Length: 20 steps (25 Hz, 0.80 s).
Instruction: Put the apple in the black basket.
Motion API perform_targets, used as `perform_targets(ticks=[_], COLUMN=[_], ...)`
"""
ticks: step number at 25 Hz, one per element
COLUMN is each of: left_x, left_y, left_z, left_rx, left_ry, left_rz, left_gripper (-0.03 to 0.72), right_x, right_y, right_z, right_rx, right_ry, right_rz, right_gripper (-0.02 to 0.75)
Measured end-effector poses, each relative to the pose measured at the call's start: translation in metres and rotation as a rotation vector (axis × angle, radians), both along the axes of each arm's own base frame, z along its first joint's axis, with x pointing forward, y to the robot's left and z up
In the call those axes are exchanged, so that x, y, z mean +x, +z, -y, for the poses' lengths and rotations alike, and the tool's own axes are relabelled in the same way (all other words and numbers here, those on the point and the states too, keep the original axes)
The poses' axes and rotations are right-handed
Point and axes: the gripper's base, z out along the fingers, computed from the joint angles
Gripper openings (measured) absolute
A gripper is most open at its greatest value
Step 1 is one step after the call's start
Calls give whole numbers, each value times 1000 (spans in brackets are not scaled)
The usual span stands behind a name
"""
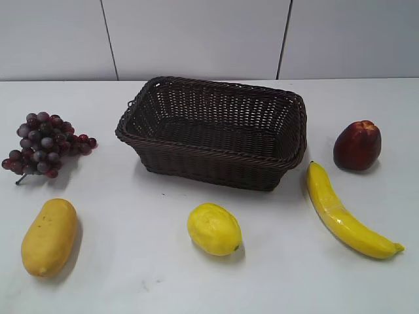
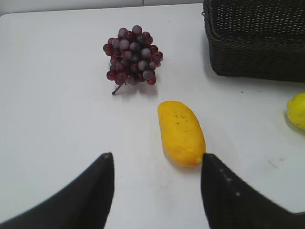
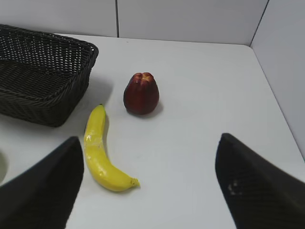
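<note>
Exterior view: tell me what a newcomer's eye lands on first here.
The black basket dominates, sitting at the middle of the white table with nothing visible inside it. Next comes the dark red apple, standing alone to the basket's right, just behind the banana. On the far left, the purple grape bunch breaks up the row of yellow fruit in front.

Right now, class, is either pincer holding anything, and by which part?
Nothing is held. The left pincer and right pincer are open and empty; the apple sits on the table.
</note>
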Motion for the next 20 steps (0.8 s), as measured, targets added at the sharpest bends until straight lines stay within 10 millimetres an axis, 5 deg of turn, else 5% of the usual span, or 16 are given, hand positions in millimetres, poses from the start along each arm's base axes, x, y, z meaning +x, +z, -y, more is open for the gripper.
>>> perform_targets(ticks=[8, 20], left_x=[0, 0], left_y=[0, 0], left_z=[0, 0], left_rx=[0, 0], left_ry=[0, 0], left_rz=[0, 0], left_gripper=[435, 435], right_x=[84, 254], right_y=[-2, -44], right_z=[-5, -15], right_rx=[25, 42], right_ry=[-7, -33], right_rz=[-157, -626], right_gripper=[677, 677])
